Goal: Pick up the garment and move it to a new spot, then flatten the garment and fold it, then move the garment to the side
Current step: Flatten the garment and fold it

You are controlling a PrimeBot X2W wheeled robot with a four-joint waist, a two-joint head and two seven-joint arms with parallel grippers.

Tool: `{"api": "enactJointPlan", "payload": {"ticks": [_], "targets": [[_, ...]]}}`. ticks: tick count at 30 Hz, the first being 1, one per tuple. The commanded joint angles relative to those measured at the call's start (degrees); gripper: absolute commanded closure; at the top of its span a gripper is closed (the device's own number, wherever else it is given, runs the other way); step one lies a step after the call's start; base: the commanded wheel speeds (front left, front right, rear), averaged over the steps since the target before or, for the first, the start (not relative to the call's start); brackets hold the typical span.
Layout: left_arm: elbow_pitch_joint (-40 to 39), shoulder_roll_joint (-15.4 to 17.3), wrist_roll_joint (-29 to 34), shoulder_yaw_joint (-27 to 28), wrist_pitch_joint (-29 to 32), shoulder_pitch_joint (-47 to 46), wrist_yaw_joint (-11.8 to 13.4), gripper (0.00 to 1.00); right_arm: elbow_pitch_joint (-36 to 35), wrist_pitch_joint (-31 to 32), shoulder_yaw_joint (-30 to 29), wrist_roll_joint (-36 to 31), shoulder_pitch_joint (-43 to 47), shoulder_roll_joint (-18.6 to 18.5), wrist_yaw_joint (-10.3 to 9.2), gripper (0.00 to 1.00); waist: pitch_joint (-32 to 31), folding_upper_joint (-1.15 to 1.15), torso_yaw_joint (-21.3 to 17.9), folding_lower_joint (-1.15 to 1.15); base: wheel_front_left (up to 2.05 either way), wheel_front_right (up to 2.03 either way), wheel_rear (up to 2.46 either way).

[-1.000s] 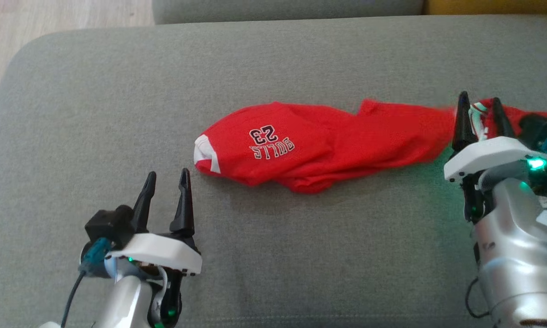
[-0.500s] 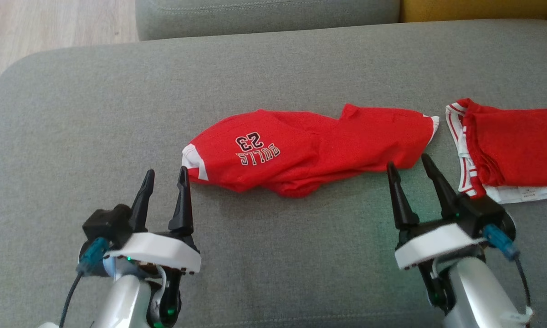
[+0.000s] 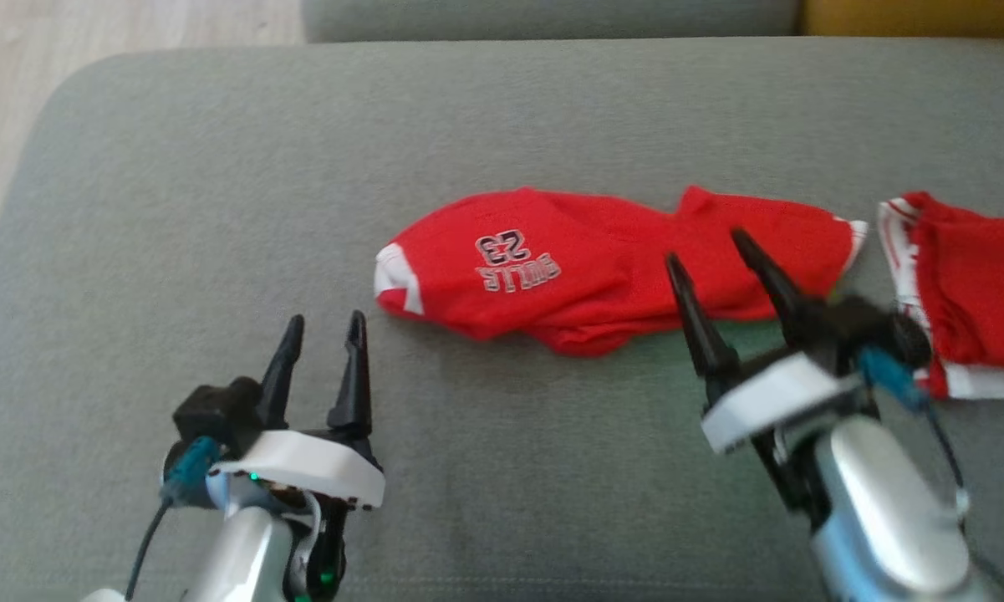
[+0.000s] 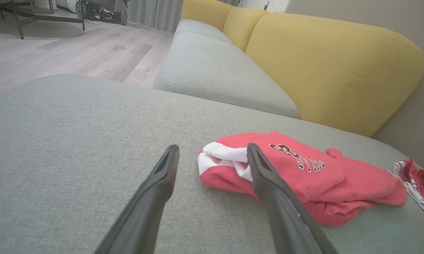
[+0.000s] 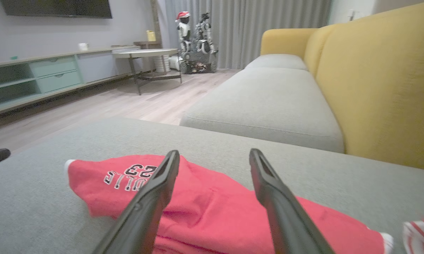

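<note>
Looking down, we find the red garment (image 3: 585, 267) lying bunched lengthwise near the middle of the grey cushion (image 3: 175, 184). Its "23" print is upside down to us and a white-trimmed end points left. Our left gripper (image 3: 326, 319) hovers just beside that end, fingers spread wide, holding nothing. Our right gripper (image 3: 706, 248) hangs over the garment's right half, fingers likewise wide apart and empty. The head view is blurred there, so we cannot tell whether the tips touch the cloth. A second red piece (image 3: 961, 276) with white stripes lies just right of the garment, apart from it. Beyond the cushion stands a yellow sofa back (image 4: 324, 63).
</note>
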Motion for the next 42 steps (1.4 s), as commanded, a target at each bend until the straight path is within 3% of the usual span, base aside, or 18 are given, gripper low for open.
{"api": "enactJointPlan", "payload": {"ticks": [1, 9, 17, 24, 35, 36, 42], "targets": [[-1.5, 0.3, -0.2, 1.2, -0.4, -2.9, 0.0, 0.00, -2.1, 1.8, 3.0, 1.6, -5.2, -1.2, 0.11, 0.00, 1.0, 0.00, 2.1, 0.00, 0.00, 0.00, 0.00], [-0.6, 0.3, -0.9, -0.8, -0.4, -3.9, 0.0, 0.00, 5.5, 13.5, 16.5, 12.3, -19.2, -7.1, 0.11, 0.00, 3.1, 0.00, 8.0, 0.00, 0.00, 0.00, 0.00], [-0.3, 0.3, -2.3, -3.3, -0.4, -4.9, 0.3, 0.00, 15.2, 24.7, 28.9, 28.8, -30.5, -11.6, 0.11, 0.00, 4.6, 0.00, 13.4, 0.00, 0.00, 0.00, 0.00], [-0.6, 0.3, -3.7, -5.4, -0.4, -5.3, 0.8, 0.00, 22.4, 25.9, 35.4, 32.0, -35.6, -14.2, 0.11, 0.00, 5.9, 0.00, 16.3, 0.00, 0.00, 0.00, 0.00], [-1.4, 0.3, -5.4, -7.8, -0.4, -6.5, 1.7, 0.00, 32.0, 26.1, 44.6, 37.3, -41.0, -14.8, 0.11, 0.02, 9.0, 0.00, 19.0, 0.00, 0.00, 0.00, 0.00], [-1.4, 0.3, -5.5, -7.9, -0.4, -6.7, 1.7, 0.00, 32.3, 25.9, 45.3, 37.7, -41.3, -14.9, 0.11, 1.00, 9.1, 0.00, 19.1, 0.00, 0.00, 0.00, 0.00], [-1.4, 0.3, -5.7, -7.9, -0.4, -6.8, 2.2, 0.00, 32.2, 20.2, 46.8, 39.8, -44.5, -14.8, 0.11, 1.00, 9.1, 0.00, 18.6, 0.00, 0.00, 0.00, 0.00]]}}
